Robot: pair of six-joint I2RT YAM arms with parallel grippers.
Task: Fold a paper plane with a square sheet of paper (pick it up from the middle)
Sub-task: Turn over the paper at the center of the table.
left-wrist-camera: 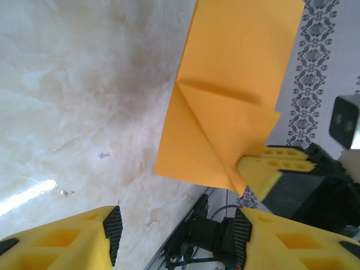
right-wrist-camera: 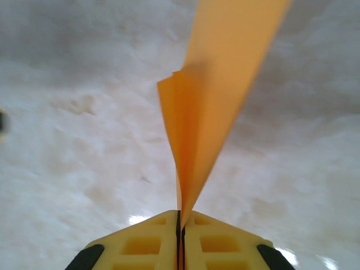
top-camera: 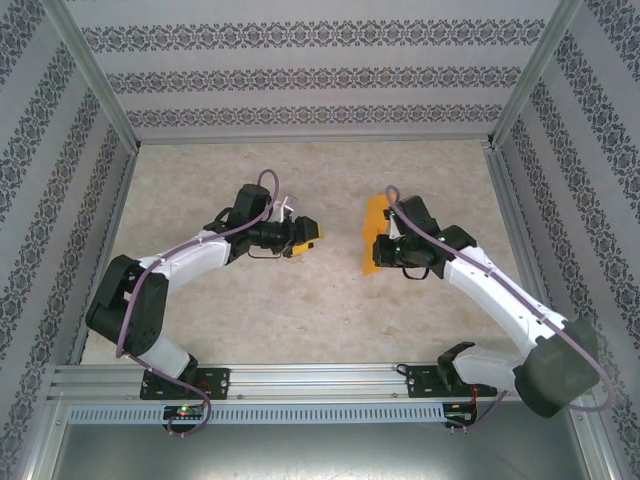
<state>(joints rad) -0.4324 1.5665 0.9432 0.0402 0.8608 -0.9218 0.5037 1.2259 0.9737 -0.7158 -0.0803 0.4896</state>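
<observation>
Right tool (right-wrist-camera: 181,216) clamps the folded paper (right-wrist-camera: 208,112) by one edge — left tool (left-wrist-camera: 177,233) stands parted, empty, near it

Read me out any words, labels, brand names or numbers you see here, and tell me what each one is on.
No readable text anywhere.
The orange paper is plain, the left claw bears no marking, and the wall pattern is ornament, not lettering.
</observation>
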